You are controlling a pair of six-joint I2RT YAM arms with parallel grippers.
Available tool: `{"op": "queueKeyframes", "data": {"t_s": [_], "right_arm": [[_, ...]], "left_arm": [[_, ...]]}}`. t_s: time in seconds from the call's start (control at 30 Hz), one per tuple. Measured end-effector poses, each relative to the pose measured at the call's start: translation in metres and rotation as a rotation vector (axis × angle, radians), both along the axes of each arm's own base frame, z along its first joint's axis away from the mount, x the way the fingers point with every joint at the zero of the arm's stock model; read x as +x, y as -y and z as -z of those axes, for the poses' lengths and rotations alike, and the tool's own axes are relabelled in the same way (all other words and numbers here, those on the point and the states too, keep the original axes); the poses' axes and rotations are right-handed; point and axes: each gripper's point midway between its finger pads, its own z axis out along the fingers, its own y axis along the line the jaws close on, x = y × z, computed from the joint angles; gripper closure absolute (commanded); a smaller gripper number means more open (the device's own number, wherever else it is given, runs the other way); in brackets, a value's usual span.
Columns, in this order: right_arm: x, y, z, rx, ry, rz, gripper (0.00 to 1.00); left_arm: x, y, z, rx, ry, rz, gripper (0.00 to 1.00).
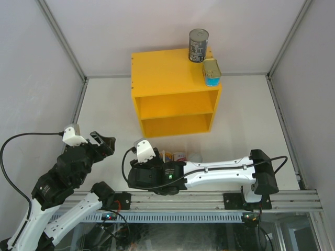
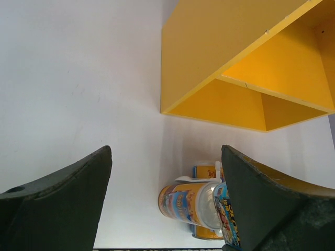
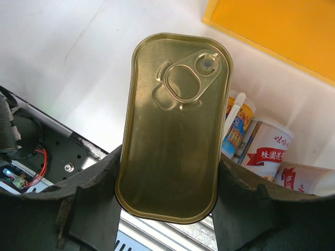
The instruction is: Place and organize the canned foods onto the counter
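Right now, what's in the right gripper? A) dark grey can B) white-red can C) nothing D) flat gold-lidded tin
D: in the right wrist view the right gripper is closed against both long sides of the flat gold-lidded tin, with its pull-tab lid facing the camera.

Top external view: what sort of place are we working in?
Probably a lab test cell, not a real kitchen: plain white panel walls with metal framing, an aluminium mounting rail at the near edge, and a yellow shelf unit as the counter.
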Motion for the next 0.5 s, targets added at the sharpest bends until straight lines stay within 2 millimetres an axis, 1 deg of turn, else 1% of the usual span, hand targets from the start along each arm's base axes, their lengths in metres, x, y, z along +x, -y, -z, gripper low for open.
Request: {"op": "queueKeyframes", "data": {"t_s": [0.33, 0.5], "right_arm": [[-0.004, 0.002, -0.009, 0.019, 0.002, -0.016, 1.00], [-0.006, 0.007, -0.026, 0.053, 0.012, -0.023, 1.00]], "left_arm": [[0.000, 0.000, 0.000, 0.003, -0.004, 0.000, 0.11], [0.000, 0.000, 0.001, 0.003, -0.004, 0.000, 0.11]]}}
